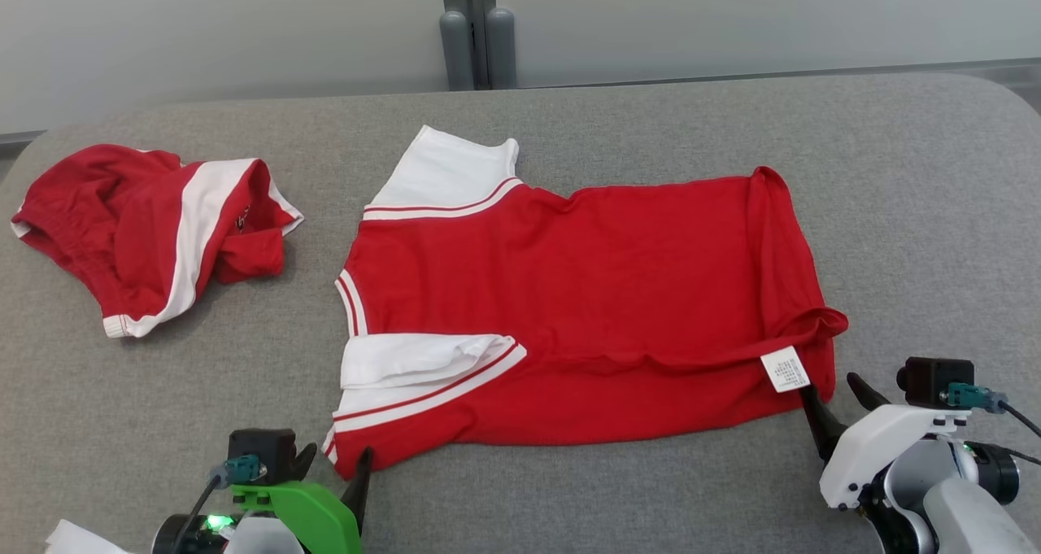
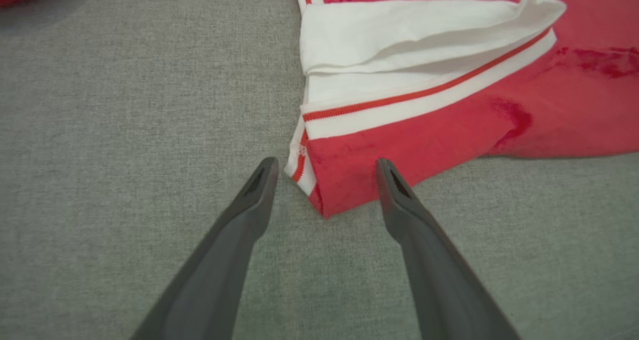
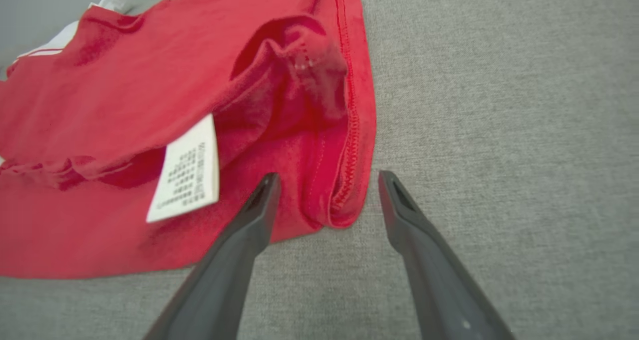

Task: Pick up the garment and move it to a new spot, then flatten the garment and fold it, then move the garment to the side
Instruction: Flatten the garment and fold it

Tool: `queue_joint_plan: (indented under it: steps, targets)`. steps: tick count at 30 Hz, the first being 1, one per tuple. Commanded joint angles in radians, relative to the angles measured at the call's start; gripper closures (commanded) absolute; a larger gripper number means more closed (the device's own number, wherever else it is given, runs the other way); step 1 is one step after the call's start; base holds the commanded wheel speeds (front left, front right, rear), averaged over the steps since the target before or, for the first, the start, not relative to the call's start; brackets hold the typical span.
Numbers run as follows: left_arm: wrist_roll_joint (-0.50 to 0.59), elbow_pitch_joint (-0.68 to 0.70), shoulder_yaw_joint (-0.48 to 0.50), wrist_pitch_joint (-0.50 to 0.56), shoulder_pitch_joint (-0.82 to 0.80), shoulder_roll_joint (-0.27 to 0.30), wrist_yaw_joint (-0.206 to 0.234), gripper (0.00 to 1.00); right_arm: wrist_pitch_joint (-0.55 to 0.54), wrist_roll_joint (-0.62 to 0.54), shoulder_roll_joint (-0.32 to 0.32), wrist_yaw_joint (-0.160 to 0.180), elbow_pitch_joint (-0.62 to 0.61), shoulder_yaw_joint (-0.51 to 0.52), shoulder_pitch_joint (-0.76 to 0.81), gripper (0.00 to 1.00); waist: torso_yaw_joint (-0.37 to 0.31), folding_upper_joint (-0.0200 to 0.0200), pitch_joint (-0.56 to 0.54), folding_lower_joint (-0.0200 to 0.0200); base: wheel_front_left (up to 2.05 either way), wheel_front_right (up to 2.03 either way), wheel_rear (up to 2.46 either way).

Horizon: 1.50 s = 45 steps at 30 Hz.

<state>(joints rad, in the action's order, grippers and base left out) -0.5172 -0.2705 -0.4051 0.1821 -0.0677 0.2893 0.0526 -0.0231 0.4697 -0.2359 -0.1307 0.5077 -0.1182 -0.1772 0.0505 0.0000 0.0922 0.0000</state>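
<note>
Left gripper (image 1: 335, 456) is standing with its jaws wide and is holding nothing. It is sitting at the near left corner of the garment (image 1: 585, 294). In the left wrist view, that corner is lying between the two fingers (image 2: 249, 215), and the frames are not showing whether either finger is touching the cloth. Right gripper (image 1: 829, 387) is likewise standing wide and empty at the near right corner. In the right wrist view, its left finger is crossing the red cloth and its right finger is lying over bare desk (image 1: 569, 489), with the stitched hem (image 3: 352, 145) between them.

The garment, a red shirt with white sleeves and red-striped trim, is lying spread at the middle of the desk, neck toward the robot's left and hem toward its right. The near sleeve (image 1: 415, 359) is lying folded in over the body, and the far sleeve (image 1: 443, 172) is lying flat. The near right corner is bunching up, and a white care label (image 1: 785, 368) is showing just beside it.

A second red-and-white garment (image 1: 138, 229) is lying crumpled at the far left, well apart from the shirt. Bare desk is running along the near edge between the grippers, to the right of the hem, and behind the shirt up to the far edge. A grey post (image 1: 477, 41) is standing against the pale wall beyond that edge.
</note>
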Motion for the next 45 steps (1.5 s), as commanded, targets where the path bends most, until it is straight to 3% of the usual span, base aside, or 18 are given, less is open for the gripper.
queue_joint_plan:
  steps: [1, 11, 14, 15, 16, 17, 18, 19, 20, 21, 28, 34, 39, 45]
  targets:
    - [-0.011, -0.009, -0.002, 0.010, -0.020, -0.002, -0.005, 0.00, -0.011, -0.016, 0.005, 0.000, 0.009, 0.005, -0.016, 0.00, 0.001, 0.0000, 0.006, 0.0000, 0.00, 0.00, 0.00]
    - [-0.045, -0.117, 0.002, 0.004, -0.082, -0.035, -0.026, 0.00, -0.041, -0.076, 0.029, 0.000, 0.037, 0.040, -0.054, 0.00, -0.004, 0.0000, 0.030, 0.0000, 0.00, 0.00, 0.00]
    - [-0.047, -0.150, 0.001, 0.004, -0.101, -0.039, -0.032, 0.00, -0.045, -0.081, 0.034, 0.000, 0.042, 0.038, -0.058, 0.33, -0.006, 0.0000, 0.033, 0.0000, 0.00, 0.00, 0.00]
    - [-0.052, -0.166, -0.001, 0.008, -0.106, -0.042, -0.035, 0.00, -0.047, -0.082, 0.034, 0.000, 0.043, 0.038, -0.060, 0.55, -0.006, 0.0000, 0.033, 0.0000, 0.00, 0.00, 0.00]
    - [-0.055, -0.178, -0.003, 0.011, -0.111, -0.043, -0.038, 0.00, -0.048, -0.083, 0.034, 0.000, 0.045, 0.037, -0.061, 0.62, -0.006, 0.0000, 0.033, 0.0000, 0.00, 0.00, 0.00]
    - [-0.060, -0.193, -0.004, 0.016, -0.115, -0.046, -0.046, 0.00, -0.049, -0.084, 0.034, 0.000, 0.047, 0.033, -0.064, 0.87, -0.007, 0.0000, 0.033, 0.0000, 0.00, 0.00, 0.00]
    - [-0.066, -0.206, -0.007, 0.022, -0.117, -0.049, -0.052, 0.10, -0.049, -0.085, 0.034, 0.000, 0.049, 0.030, -0.066, 1.00, -0.007, 0.0000, 0.033, 0.0000, 0.00, 0.00, 0.00]
    - [-0.070, -0.220, -0.012, 0.029, -0.121, -0.051, -0.061, 0.54, -0.052, -0.084, 0.034, 0.000, 0.051, 0.026, -0.069, 1.00, -0.008, 0.0000, 0.032, 0.0000, 0.00, 0.00, 0.00]
    - [-0.074, -0.227, -0.011, 0.026, -0.125, -0.052, -0.064, 0.89, -0.053, -0.083, 0.034, 0.000, 0.053, 0.024, -0.071, 1.00, -0.008, 0.0000, 0.031, 0.0000, 0.00, 0.00, 0.00]
    - [-0.077, -0.237, -0.011, 0.021, -0.127, -0.053, -0.069, 1.00, -0.051, -0.083, 0.033, 0.000, 0.052, 0.021, -0.072, 1.00, -0.009, 0.0000, 0.029, 0.0000, 0.00, 0.00, 0.00]
    - [-0.075, -0.224, -0.001, 0.003, -0.118, -0.021, -0.066, 1.00, -0.073, -0.059, 0.007, 0.000, 0.024, 0.003, -0.049, 1.00, -0.009, 0.0000, -0.005, 0.0000, 0.00, 0.00, 0.00]
    - [-0.084, -0.119, -0.007, 0.074, -0.049, 0.032, -0.058, 1.00, -0.190, 0.001, -0.056, 0.000, -0.052, -0.043, 0.021, 1.00, -0.004, 0.0000, -0.038, 0.0000, 0.00, 0.00, 0.00]
    - [-0.100, 0.015, -0.007, 0.157, 0.041, 0.086, -0.027, 1.00, -0.298, 0.035, -0.102, 0.000, -0.147, -0.050, 0.111, 1.00, -0.002, 0.0000, -0.051, 0.0000, 0.00, 0.00, 0.00]
    - [-0.134, 0.143, -0.001, 0.226, 0.152, 0.121, 0.017, 1.00, -0.381, 0.051, -0.091, 0.000, -0.243, -0.013, 0.221, 1.00, -0.009, 0.0000, -0.050, 0.0000, 0.00, 0.00, 0.00]
